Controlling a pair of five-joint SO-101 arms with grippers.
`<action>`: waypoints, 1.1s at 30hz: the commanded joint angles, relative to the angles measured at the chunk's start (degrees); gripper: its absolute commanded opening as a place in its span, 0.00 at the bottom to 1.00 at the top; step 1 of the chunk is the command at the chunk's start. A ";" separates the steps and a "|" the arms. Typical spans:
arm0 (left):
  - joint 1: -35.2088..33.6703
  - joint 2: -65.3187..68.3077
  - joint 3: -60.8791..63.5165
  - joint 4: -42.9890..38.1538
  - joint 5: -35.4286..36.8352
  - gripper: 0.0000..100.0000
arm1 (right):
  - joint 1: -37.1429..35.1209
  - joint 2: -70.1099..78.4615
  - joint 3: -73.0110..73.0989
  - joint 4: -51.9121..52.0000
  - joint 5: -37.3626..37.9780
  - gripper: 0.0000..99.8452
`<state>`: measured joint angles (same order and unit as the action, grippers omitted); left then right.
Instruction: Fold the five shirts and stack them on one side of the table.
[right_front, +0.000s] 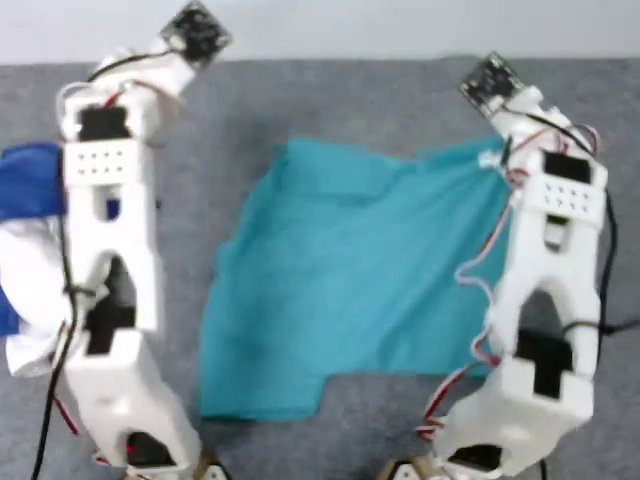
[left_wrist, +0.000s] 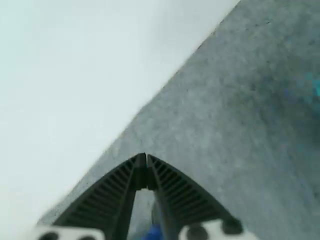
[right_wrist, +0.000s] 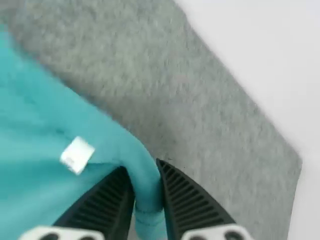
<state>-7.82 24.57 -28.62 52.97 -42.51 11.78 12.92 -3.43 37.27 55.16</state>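
R claw (right_wrist: 141, 167) is pinching the teal shirt (right_front: 360, 280). A rolled edge of the cloth sits btwn its two black fingers (right_wrist: 185, 200), which press in on it from both sides. A small white tag (right_wrist: 76, 155) is on the shirt just beside that claw, on the cloth side of the grip. Past the claw tips there's bare grey surface (right_front: 400, 100), then a white wall (right_wrist: 260, 60).

The gripped bit is the shirt corner on the R arm's side, farthest from the arm bases. From the R claw the shirt spreads over the surface toward the L arm and back toward the bases. It lies mostly flat w/ a few soft creases. The corner farthest from the claw juts out near the bases.

L claw (left_wrist: 142, 159) is pressed together, fingertips meeting, nothing btwn the tips. It hangs over bare surface close to the far edge, w/ the wall ahead of it. The teal shirt is well apart from this claw, off to its R side.

Behind the L claw, beside and partly under the L arm, a blue cloth (right_front: 30, 180) and a white cloth (right_front: 30, 290) lie bunched and touching. The blue one is nearer the claw. Can't tell if either is folded.
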 joint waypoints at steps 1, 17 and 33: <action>-0.35 2.99 -5.76 -6.95 -0.26 0.00 | -1.36 3.38 -7.38 -6.81 -0.35 0.01; 9.85 19.25 -21.23 8.88 11.25 0.00 | -2.77 10.77 -12.57 8.31 -0.44 0.01; 21.54 37.10 -44.35 34.64 15.38 0.11 | -2.15 11.12 -12.57 24.13 -0.62 0.01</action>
<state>12.48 61.05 -68.35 84.79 -27.65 8.88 24.44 -12.22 59.87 55.16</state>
